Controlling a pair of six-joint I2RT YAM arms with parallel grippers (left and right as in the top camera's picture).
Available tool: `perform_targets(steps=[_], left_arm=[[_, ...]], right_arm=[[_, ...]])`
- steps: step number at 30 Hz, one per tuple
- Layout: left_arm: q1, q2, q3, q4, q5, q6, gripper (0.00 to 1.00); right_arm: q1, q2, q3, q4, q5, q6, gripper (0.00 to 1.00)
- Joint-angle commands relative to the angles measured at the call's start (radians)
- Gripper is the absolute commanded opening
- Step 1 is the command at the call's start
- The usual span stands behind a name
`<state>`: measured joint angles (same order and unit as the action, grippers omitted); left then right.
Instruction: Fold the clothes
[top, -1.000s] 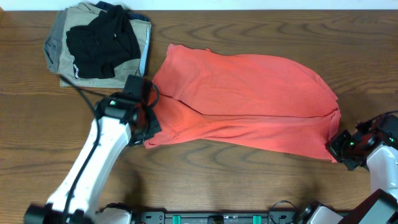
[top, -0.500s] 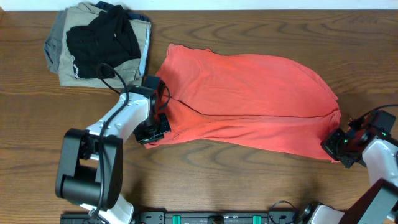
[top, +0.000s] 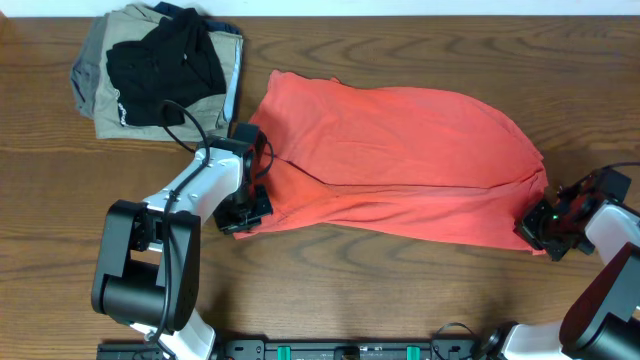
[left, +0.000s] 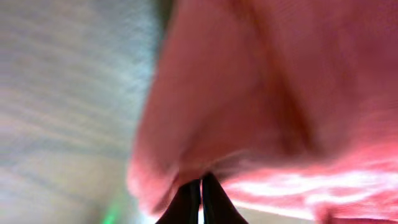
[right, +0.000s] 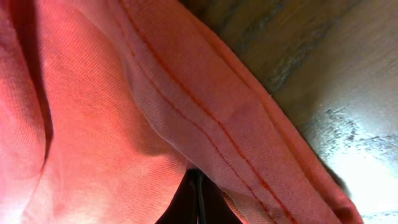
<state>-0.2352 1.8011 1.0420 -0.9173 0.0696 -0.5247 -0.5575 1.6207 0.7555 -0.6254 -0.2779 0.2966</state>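
Red-orange T-shirt (top: 400, 160) touched low by left tool (top: 236, 224) and right tool (top: 532, 232).

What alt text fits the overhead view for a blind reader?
A red-orange T-shirt lies spread across a wooden table, the left end effector shut and empty at its lower left edge and the right end effector on its lower right corner. Folded khaki garments topped by a black garment sit at upper left.

Both arms are glossy white tubular links between chunky black joint housings: the left arm (top: 195, 190) trails a thin black cable (top: 185, 125), the right arm (top: 612, 225) shows a small green light (top: 543, 213) on its black head, and each ends in slim dark fingers (left: 186, 208).
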Motion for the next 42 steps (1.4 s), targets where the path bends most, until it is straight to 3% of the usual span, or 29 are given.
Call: perform_targets(steps=[1,10,18,20,23,26,42], left_arm=[[0.022,0.011,0.0,-0.043,-0.082,-0.066,0.06],[0.077,0.006,0.0,-0.142,-0.078,-0.102,0.06],[0.077,-0.138,0.0,-0.206,-0.078,-0.143,0.06],[0.069,-0.222,0.0,-0.204,-0.078,-0.138,0.07],[0.045,-0.336,0.0,-0.15,-0.004,-0.032,0.06],[0.016,-0.383,0.0,-0.085,0.095,0.042,0.17],[-0.06,-0.083,0.0,0.109,0.125,0.053,0.14]], right_arm=[[-0.017,0.079,-0.04,-0.023,0.151,0.072,0.01],[-0.147,0.027,0.048,-0.225,0.234,0.088,0.01],[-0.241,-0.209,0.05,-0.344,0.232,0.085,0.01],[-0.248,-0.294,0.05,-0.356,0.184,0.048,0.01],[-0.24,-0.415,0.05,-0.354,0.022,-0.037,0.01],[-0.213,-0.496,0.05,-0.354,-0.121,-0.066,0.01],[0.051,-0.538,0.05,-0.362,-0.145,-0.066,0.01]])
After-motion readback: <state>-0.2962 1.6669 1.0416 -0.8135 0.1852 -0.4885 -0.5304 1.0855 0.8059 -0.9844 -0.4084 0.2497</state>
